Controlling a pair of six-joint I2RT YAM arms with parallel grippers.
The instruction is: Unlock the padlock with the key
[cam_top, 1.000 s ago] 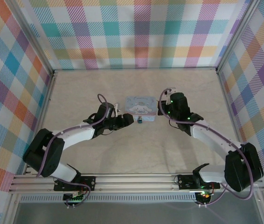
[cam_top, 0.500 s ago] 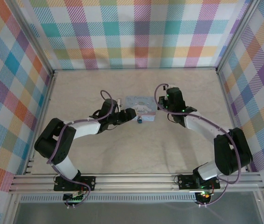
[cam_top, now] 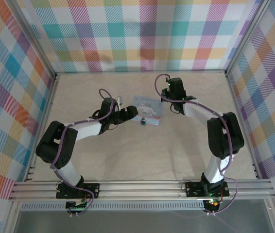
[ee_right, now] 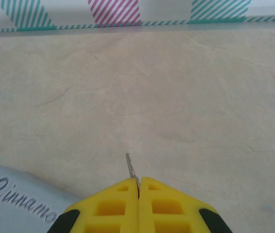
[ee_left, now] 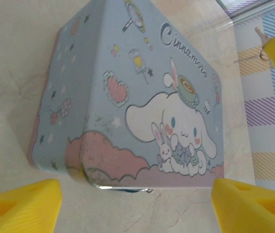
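As the table (ee_right: 186,97) bears the tin (ee_left: 128,97), the left gripper (ee_left: 135,204) gapes toward it; the right gripper (ee_right: 138,187) (by its far corner) pinches shut; the padlock (cam_top: 144,122) seemingly touches the tin's near edge; the key (ee_right: 130,167) juts from the right tips

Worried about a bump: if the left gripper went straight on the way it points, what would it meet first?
Probably the Cinnamoroll tin, straight ahead between its open fingers.

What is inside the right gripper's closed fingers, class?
The key: just its thin metal tip pokes out of the right gripper. The rest of it is covered by the shut yellow fingers.
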